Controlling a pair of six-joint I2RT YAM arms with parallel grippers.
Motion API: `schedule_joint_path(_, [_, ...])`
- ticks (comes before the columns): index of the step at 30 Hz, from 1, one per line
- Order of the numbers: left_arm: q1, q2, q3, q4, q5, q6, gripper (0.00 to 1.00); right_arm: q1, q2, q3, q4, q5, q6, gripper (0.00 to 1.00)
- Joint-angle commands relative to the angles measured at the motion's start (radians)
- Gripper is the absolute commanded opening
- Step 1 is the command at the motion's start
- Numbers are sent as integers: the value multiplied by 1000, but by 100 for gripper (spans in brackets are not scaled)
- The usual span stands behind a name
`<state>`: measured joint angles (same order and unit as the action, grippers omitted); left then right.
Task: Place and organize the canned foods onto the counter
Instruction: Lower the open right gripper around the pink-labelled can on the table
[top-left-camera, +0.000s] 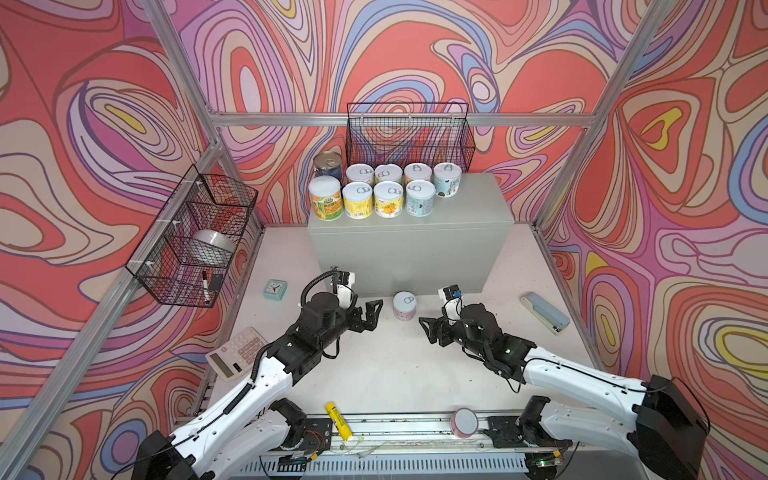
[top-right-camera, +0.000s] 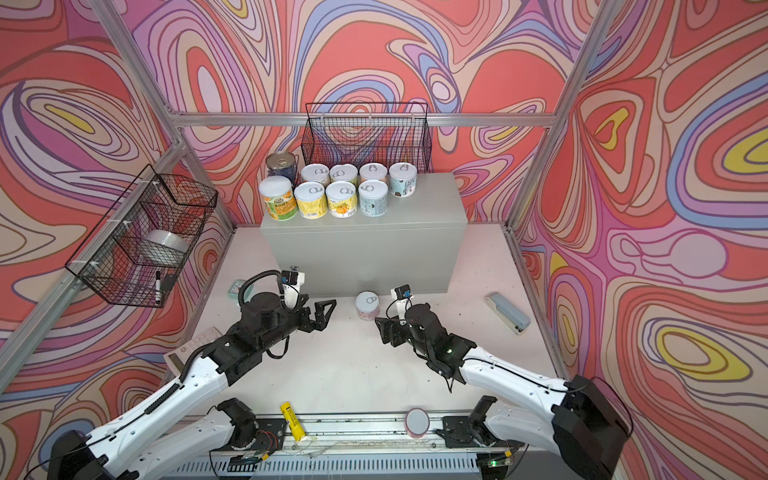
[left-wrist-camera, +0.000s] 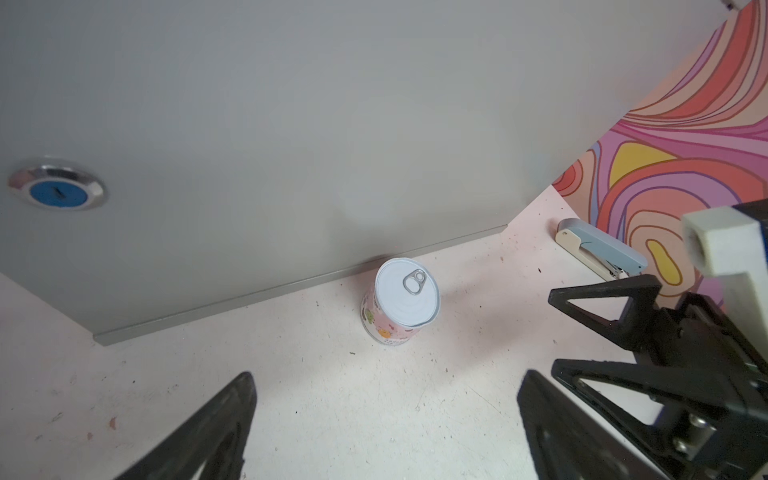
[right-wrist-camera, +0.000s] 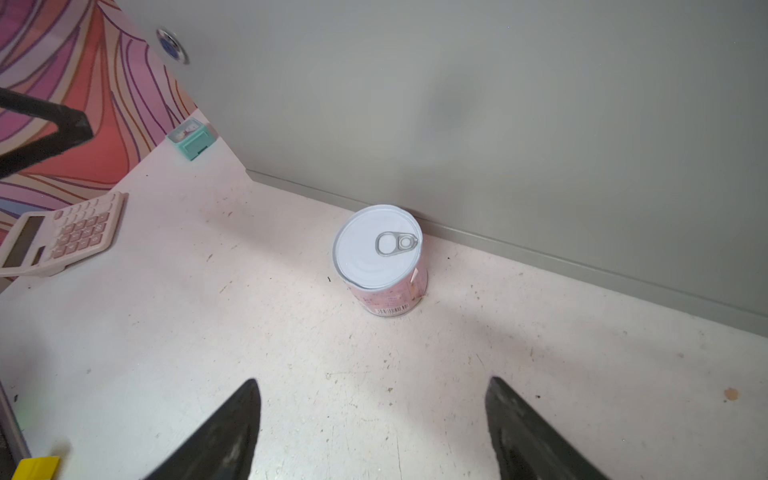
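A pink-labelled can (top-left-camera: 404, 305) (top-right-camera: 367, 305) with a white pull-tab lid stands upright on the table, close against the front of the light-grey counter (top-left-camera: 415, 245) (top-right-camera: 365, 245). Several cans (top-left-camera: 388, 191) (top-right-camera: 345, 191) stand in two rows on the left part of the counter top. My left gripper (top-left-camera: 371, 316) (top-right-camera: 326, 312) is open, just left of the pink can and apart from it. My right gripper (top-left-camera: 428, 330) (top-right-camera: 381, 328) is open, just right of it and slightly nearer. Each wrist view shows the can (left-wrist-camera: 405, 299) (right-wrist-camera: 380, 253) ahead of empty jaws (left-wrist-camera: 388, 376) (right-wrist-camera: 374, 381).
A teal clock (top-left-camera: 275, 289) and a calculator (top-left-camera: 237, 353) lie to the left. A blue stapler (top-left-camera: 545, 312) lies at the right. A yellow tube (top-left-camera: 338, 419) and a pink cylinder (top-left-camera: 464, 422) rest on the front rail. Black wire baskets (top-left-camera: 409, 137) (top-left-camera: 195, 237) hang on the walls.
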<state>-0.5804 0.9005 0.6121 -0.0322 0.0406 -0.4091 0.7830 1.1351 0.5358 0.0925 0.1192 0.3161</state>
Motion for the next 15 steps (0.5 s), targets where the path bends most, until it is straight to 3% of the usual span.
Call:
schedule_joint_path(1, [7, 10, -9, 25, 3, -36, 100, 8, 56, -12, 119, 34, 32, 94])
schedule_joint_path(3, [7, 17, -21, 33, 5, -49, 100, 7, 104, -14, 147, 38, 37, 98])
schedule_joint_path(8, [7, 36, -65, 97, 6, -98, 99, 9, 236, -16, 256, 33, 48, 98])
schedule_joint_path(15, [7, 49, -125, 161, 11, -159, 98, 10, 409, 1, 451, 113, 86, 98])
